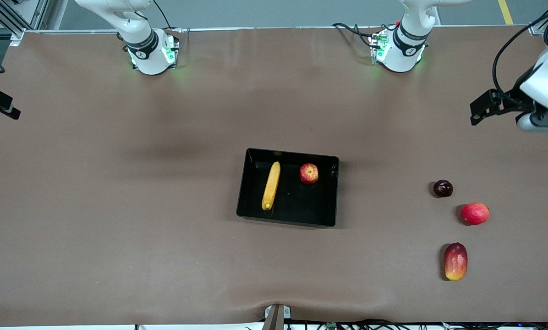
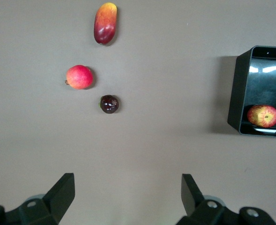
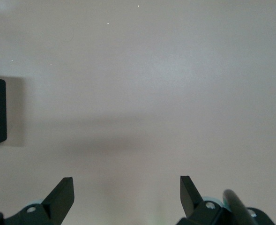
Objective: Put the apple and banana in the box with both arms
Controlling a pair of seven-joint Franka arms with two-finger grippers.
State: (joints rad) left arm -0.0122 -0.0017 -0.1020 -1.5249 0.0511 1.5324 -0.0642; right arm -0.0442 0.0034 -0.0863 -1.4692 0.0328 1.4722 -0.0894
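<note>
Brown tabletop [image 1: 118, 206], boxed [image 1: 333, 192] banana [image 1: 271, 185], apple [image 1: 309, 173].

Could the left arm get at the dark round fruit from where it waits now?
Probably yes: the left gripper hangs open over bare table, and the dark round fruit lies apart from its neighbours with nothing between.

front: high, faces robots, whole table [image 1: 118, 206] | left wrist: looks down, shares box [image 2: 241, 89] corner | right wrist: looks down on table, box edge
</note>
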